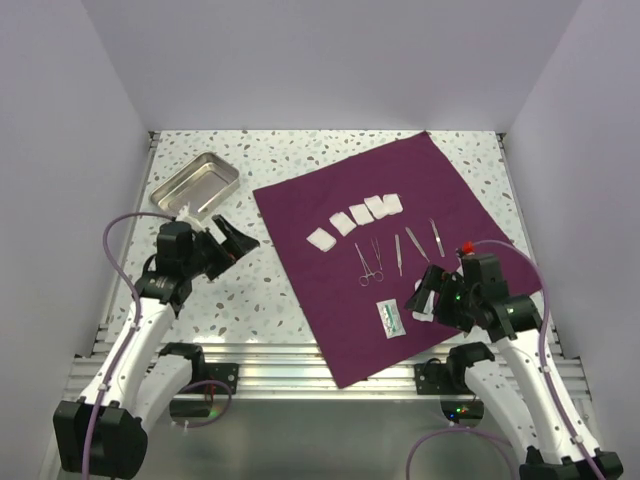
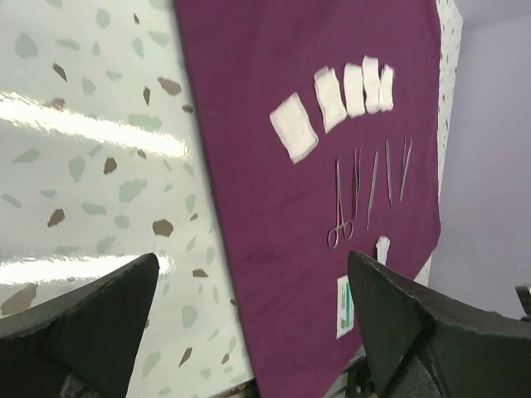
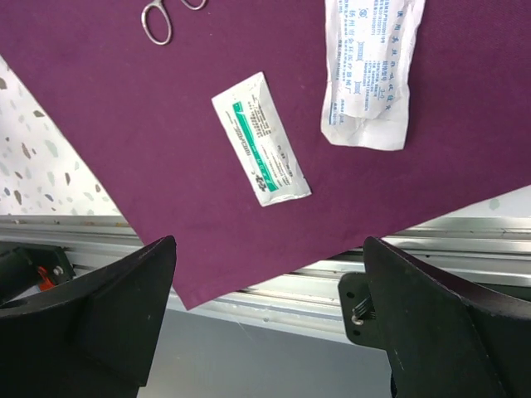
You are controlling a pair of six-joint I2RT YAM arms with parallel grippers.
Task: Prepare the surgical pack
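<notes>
Left gripper: jaws spread wide, nothing between them, over the speckled table just left of the purple cloth.

Right gripper: jaws also wide apart and empty, above the cloth's near right part. Just beyond them lie a green-striped packet and a white pouch.

The cloth lies spread flat and turned askew, its near corner over the table's front edge.

Mid-cloth: a row of slim metal instruments (exact types hard to tell). Beyond them, five gauze squares.

Metal tray at far left, off the cloth.
</notes>
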